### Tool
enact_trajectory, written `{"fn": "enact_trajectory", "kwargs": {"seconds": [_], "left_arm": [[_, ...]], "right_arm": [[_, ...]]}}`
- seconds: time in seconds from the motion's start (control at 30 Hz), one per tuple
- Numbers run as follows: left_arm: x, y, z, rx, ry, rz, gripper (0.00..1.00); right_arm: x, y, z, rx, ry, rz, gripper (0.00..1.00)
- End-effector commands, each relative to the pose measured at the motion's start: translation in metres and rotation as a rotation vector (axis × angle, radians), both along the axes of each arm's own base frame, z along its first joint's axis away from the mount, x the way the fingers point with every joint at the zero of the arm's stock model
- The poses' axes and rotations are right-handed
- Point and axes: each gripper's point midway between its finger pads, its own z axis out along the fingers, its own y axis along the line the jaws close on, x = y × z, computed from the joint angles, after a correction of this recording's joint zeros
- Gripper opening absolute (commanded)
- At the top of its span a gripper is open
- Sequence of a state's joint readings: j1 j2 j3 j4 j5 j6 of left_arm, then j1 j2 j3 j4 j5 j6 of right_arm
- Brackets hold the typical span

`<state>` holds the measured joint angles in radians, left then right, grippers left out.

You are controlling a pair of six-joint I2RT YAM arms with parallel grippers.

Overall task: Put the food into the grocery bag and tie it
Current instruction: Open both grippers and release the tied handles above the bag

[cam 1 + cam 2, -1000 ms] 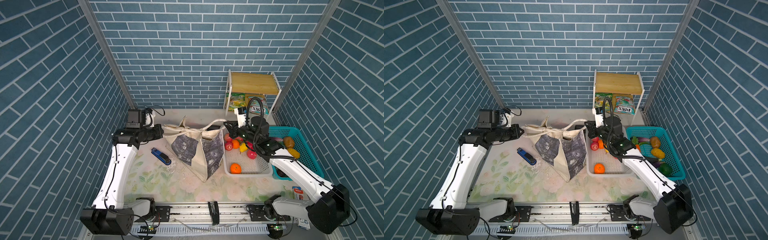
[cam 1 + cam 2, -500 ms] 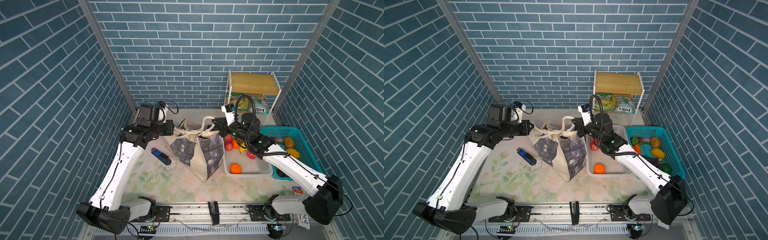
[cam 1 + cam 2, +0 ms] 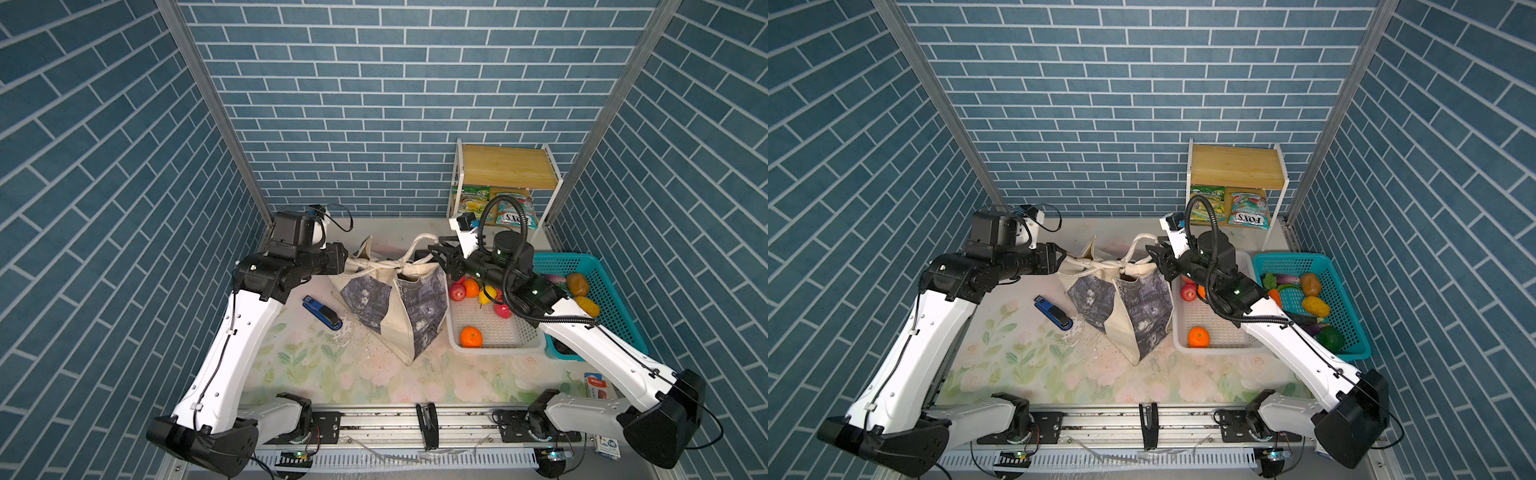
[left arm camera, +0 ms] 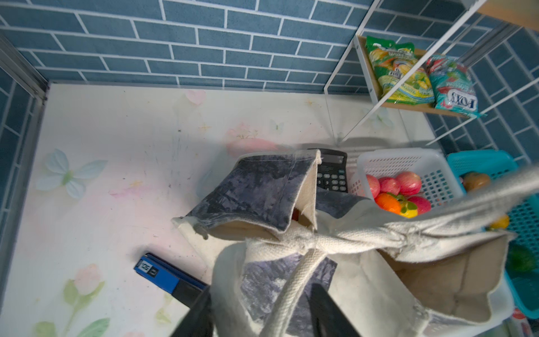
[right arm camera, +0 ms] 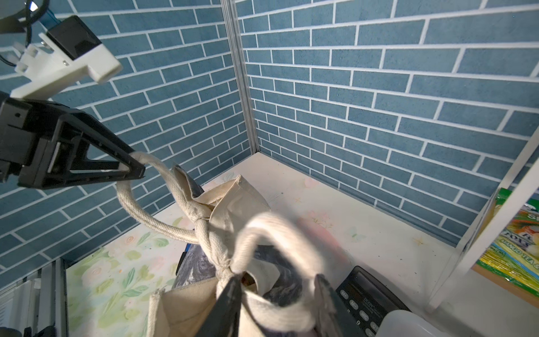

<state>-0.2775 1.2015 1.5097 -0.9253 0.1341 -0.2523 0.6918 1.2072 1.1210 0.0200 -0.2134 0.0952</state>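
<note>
Blue stapler (image 3: 322,312), black calculator (image 4: 332,172), white basket (image 3: 498,328) beside teal basket (image 3: 611,299).

Coarse canvas grocery bag (image 3: 419,303), glossy candy packets (image 4: 452,84), wooden shelf (image 3: 509,166)

Cream grocery bag (image 3: 419,309), grey-purple painterly print

Walls (image 3: 374,104) of blue bricks with thin white lines stand at the back and on both sides. A grey metal post (image 3: 216,124) runs up each back corner. The table top (image 3: 324,370) is pale, with soft pink flowers and green leaves on it. In the far right corner stands a small shelf (image 3: 509,166) with white legs and a wooden top. A metal rail (image 3: 374,419) runs along the front edge. The light is even
</note>
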Motion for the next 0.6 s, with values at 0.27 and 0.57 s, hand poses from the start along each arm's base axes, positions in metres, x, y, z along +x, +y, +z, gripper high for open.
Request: {"fn": "enact_trajectory", "kwargs": {"seconds": [0.27,0.57], "left_arm": [[-0.03,0.051,0.055,0.117,-0.189,0.166,0.88],[-0.066,0.135,0.071,0.28,-0.406,0.561,1.0]], "right_arm": [[-0.016,-0.033,0.021,-0.054,-0.105,-0.073,0.61],[0.012,-0.132,-0.022,-0.127,0.044,-0.437,0.76]]}}
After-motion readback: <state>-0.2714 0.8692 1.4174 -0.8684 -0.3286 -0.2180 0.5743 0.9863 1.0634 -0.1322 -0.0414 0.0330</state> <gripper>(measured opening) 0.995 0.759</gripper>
